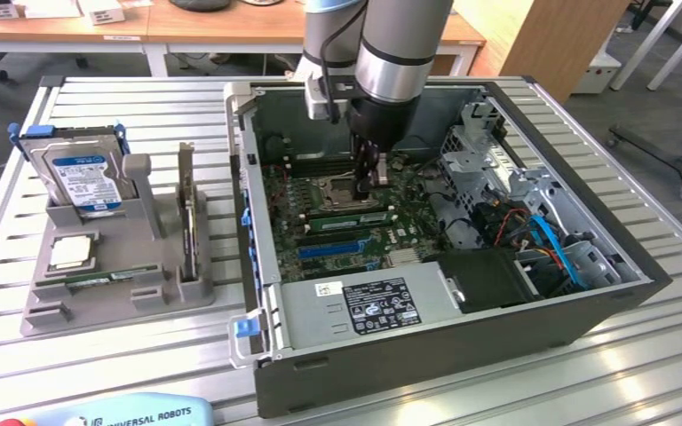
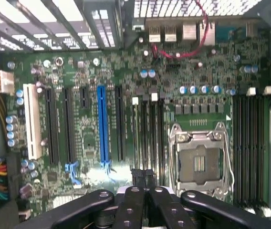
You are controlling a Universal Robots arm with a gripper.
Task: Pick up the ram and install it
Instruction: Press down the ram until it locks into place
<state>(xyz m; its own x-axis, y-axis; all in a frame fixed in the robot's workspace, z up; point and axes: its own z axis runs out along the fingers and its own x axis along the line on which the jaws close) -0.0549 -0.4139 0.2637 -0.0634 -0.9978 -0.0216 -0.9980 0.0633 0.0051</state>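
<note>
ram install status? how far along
Done: the arm is inside the case, pincer shut, tips down at the memory slots beside the CPU socket. In hand: nothing green shows between the tips; can't tell if a stick is seated under them. Left: a green stick lies in the grey tray outside the case.
</note>
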